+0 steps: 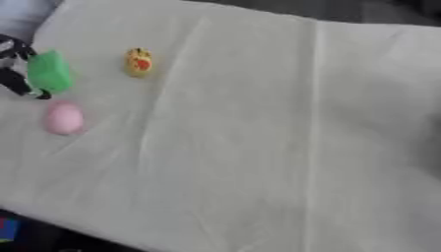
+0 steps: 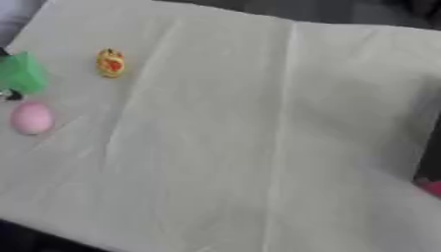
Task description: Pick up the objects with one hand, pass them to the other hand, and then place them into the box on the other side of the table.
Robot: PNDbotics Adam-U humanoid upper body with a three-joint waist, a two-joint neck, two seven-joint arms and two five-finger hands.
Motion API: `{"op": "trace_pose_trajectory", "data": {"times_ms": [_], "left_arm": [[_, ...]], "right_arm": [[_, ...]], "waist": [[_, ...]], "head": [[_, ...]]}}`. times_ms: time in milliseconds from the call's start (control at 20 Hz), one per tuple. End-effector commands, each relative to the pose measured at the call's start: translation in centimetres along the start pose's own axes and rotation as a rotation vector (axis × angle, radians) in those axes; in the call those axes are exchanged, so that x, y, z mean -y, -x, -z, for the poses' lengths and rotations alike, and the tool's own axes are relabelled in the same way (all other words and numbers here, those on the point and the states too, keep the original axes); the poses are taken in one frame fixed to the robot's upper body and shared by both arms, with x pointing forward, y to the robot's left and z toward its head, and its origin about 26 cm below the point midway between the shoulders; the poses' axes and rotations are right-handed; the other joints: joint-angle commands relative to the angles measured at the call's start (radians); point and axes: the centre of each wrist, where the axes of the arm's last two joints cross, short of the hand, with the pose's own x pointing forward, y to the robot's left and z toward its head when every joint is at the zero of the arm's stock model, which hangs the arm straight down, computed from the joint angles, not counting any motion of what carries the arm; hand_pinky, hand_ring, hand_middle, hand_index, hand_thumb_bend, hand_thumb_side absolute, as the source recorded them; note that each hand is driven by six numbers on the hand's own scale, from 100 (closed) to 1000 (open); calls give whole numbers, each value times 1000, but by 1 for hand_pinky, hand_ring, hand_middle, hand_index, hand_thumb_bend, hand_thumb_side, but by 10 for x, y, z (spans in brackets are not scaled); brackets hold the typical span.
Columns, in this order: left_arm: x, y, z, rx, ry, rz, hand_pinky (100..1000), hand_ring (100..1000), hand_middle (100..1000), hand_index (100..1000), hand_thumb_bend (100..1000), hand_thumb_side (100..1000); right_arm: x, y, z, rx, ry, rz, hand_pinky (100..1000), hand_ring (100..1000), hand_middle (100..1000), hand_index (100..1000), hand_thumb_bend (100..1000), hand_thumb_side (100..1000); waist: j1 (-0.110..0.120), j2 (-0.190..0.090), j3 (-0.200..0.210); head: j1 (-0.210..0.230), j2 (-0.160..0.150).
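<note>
While the whole scene sits tilted in both views, we see the table (image 1: 284,147) filling nearly all of it, covered in a pale cloth with long creases running from the far edge toward us.

At the left edge of the left eye view, our left robot hand (image 1: 15,74) comes in as a few black and silver parts, and it is right against a green block (image 1: 48,71). The block is the largest of the three things and stands upright at the table's left side. Black fingers (image 1: 19,84) show on its near-left side and another dark part at its top left, so the hand appears closed around the block, though we cannot tell whether the block rests on the cloth or is lifted off it.

Just nearer to us than the block lies a pink egg-shaped thing (image 1: 63,118), on the cloth and apart from the hand.

Smallest is a yellow toy (image 1: 139,62) with a red patch, standing to the right of the block and a little farther back, well clear of both.

Our right robot hand shows in neither view.
</note>
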Motion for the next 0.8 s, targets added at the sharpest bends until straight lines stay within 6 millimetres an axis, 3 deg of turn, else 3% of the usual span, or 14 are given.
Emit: {"op": "trace_pose_trajectory", "data": {"times_ms": [50, 200, 400, 450, 550, 650, 800], "left_arm": [[-22, 4, -7, -2, -57, 11, 977, 877, 760, 843, 616, 185], [-22, 1, -7, 17, -78, 10, 973, 868, 749, 836, 607, 174], [-23, -3, -7, 39, -98, 9, 951, 827, 691, 754, 542, 156], [-22, -3, -7, 40, -100, 11, 915, 769, 596, 698, 488, 148], [-21, -3, -6, 40, -98, 7, 854, 678, 515, 622, 412, 153], [-21, -3, -6, 40, -97, 4, 765, 556, 403, 473, 311, 143], [-28, -9, -10, 55, -154, 27, 722, 518, 353, 423, 330, 100]], "right_arm": [[3, -9, 4, 31, 0, -5, 803, 623, 661, 794, 818, 309], [3, -8, 4, 29, 2, -5, 804, 623, 661, 794, 819, 307], [3, -8, 4, 29, 3, -4, 804, 624, 665, 794, 819, 307], [3, -8, 4, 30, 4, -4, 804, 624, 665, 794, 819, 309], [4, -9, 4, 32, 8, -3, 804, 624, 664, 794, 820, 309], [4, -9, 4, 32, 14, -2, 804, 623, 663, 794, 818, 315], [5, -9, 4, 32, 19, 2, 805, 622, 661, 794, 817, 320]], "waist": [[7, -23, 2], [6, -22, 2], [5, -20, 0], [5, -20, -1], [6, -20, -2], [6, -20, -3], [8, -23, -1]], "head": [[10, -16], [4, -18], [-3, -16], [-7, -16], [-14, -15], [-22, -11], [-33, -6]]}}
